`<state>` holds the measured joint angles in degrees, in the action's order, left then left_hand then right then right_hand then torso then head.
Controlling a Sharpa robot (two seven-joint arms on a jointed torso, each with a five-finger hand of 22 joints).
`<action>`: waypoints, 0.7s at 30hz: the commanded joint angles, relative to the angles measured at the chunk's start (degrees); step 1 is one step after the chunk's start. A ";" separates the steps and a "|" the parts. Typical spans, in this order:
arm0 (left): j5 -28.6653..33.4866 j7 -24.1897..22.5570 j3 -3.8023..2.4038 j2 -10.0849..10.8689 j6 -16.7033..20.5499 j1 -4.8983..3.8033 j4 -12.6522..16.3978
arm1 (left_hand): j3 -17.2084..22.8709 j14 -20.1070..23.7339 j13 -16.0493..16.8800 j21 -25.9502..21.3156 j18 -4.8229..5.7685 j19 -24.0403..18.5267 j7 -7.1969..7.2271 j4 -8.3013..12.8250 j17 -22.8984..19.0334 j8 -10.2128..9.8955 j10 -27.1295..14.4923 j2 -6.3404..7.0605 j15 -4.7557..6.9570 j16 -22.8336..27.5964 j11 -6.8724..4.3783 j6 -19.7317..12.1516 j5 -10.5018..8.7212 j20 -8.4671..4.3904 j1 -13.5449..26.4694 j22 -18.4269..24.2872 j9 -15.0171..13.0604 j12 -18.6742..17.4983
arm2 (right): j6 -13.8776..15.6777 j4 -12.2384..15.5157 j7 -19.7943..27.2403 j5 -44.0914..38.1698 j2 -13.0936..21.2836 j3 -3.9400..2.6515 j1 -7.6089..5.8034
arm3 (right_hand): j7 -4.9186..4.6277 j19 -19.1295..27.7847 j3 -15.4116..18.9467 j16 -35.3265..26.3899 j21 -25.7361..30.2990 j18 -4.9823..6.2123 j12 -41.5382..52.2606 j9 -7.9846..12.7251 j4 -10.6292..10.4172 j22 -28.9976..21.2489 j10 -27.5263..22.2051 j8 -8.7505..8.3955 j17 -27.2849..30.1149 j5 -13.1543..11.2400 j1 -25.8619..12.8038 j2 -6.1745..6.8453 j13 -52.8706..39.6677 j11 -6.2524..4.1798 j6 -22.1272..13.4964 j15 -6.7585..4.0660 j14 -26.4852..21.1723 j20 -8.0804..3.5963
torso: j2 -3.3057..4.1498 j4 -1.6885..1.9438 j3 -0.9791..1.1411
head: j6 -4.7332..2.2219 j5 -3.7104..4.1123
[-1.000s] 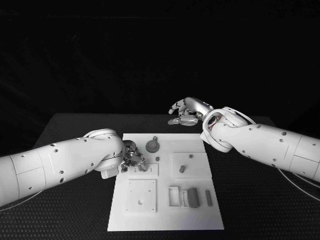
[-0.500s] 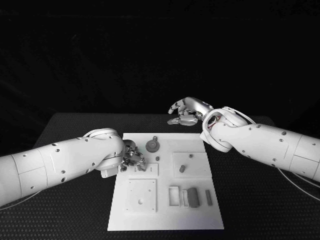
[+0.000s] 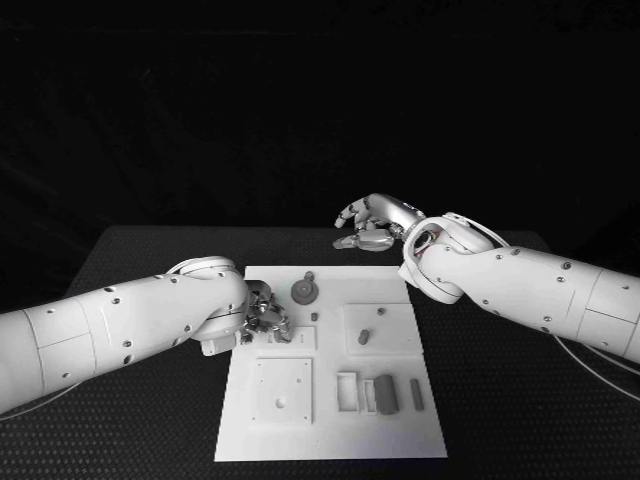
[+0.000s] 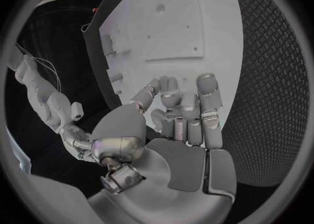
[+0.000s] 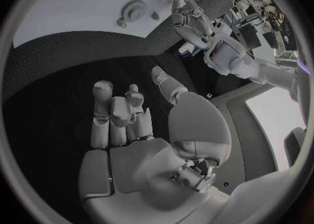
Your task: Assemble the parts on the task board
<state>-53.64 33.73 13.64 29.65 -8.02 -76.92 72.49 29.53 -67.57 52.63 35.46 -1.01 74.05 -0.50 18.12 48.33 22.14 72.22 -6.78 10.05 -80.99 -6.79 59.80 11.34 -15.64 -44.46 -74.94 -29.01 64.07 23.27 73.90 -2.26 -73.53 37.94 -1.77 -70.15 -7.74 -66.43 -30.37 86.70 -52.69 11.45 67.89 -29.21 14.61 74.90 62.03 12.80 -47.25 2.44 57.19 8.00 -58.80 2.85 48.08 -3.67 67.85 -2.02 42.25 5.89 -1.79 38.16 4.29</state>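
- Left hand (image 3: pixel 264 322) sits low over the left edge of the task board (image 3: pixel 335 440), fingers curled in tight, fingertips at a small raised plate there. Can't tell whether they pinch a part; the left wrist view shows the fingers (image 4: pixel 190 111) bunched together above the white board and nothing clearly between them.
- The left forearm (image 3: pixel 133 320) covers the table (image 3: pixel 147 260) beside the board's left side.
- Round knobbed part (image 3: pixel 306 291) stands near the board's far edge, just beside the left hand, not touching it.
- Small part (image 3: pixel 363 338) lies on the square plate right of centre, well apart from both hands.
- Row of parts lying flat at the near right of the board; their shapes are hard to make out.
- Right hand (image 3: pixel 372 224) hangs beyond the board's far edge over the black table, fingers loosely curled and apart, holding nothing; the right wrist view agrees (image 5: pixel 124 114).
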 commanded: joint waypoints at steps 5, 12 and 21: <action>-0.37 0.21 -0.02 -0.27 -1.03 0.04 -0.08 | 2.32 1.58 0.07 -0.18 -0.80 0.31 1.59 -2.44 -0.15 4.78 0.55 -0.54 2.04 -0.24 -0.47 5.98 -0.60 -0.14 0.15 -0.98 -31.23 -0.33 | -0.65 0.11 0.32 -0.10 -0.05 -0.03 -0.01 | -1.59 -0.17 -0.07 -0.35 0.24 3.55 -0.24 -0.03 0.40 0.52 -0.48 -0.02 0.00 0.38 0.12 -0.51 0.07 -0.06 -1.29 0.21 -0.34 -0.26 | -0.02 0.00 0.00 | 0.07 0.02; -1.32 0.21 -0.02 -0.69 -0.81 0.10 -0.38 | 2.34 1.53 0.07 -0.18 -0.79 0.37 1.62 -2.51 -0.25 4.63 0.64 -0.58 2.04 -0.31 -0.52 6.12 -0.90 -0.13 0.23 -0.98 -31.50 -0.35 | -0.66 0.15 0.33 -0.10 -0.05 -0.03 -0.01 | -1.59 -0.16 -0.05 -0.35 0.25 3.55 -0.24 -0.03 0.43 0.53 -0.48 -0.02 0.00 0.38 0.12 -0.53 0.08 -0.06 -1.28 0.21 -0.34 -0.25 | -0.01 0.02 0.00 | 0.11 0.06; -1.62 0.11 -0.02 -0.70 -0.92 0.18 -0.51 | 2.40 1.51 0.07 -0.19 -0.78 0.39 1.63 -2.51 -0.30 4.55 0.67 -0.68 2.04 -0.33 -0.54 6.15 -0.91 -0.13 0.22 -0.98 -31.62 -0.36 | -0.62 0.19 0.37 -0.10 -0.08 -0.03 -0.01 | -1.59 -0.16 -0.03 -0.34 0.25 3.55 -0.24 -0.04 0.45 0.54 -0.49 -0.01 0.00 0.38 0.11 -0.57 0.09 -0.06 -1.27 0.21 -0.35 -0.25 | -0.03 0.03 -0.01 | 0.08 0.08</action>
<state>-54.64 33.80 13.63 29.05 -8.14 -76.79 71.94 29.46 -67.55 52.62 35.46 -1.01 74.16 -0.40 18.05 48.09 22.15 72.41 -6.86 10.03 -80.98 -6.80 59.90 10.45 -15.51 -44.04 -74.93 -29.85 64.07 23.15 73.98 -2.26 -73.53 37.89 -1.77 -70.15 -7.71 -66.41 -30.37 86.70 -52.69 11.45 67.89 -29.21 14.61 74.90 62.03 12.80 -47.25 2.44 57.19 8.00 -58.81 2.85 48.03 -3.67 67.85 -2.01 42.24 5.90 -1.80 38.25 4.36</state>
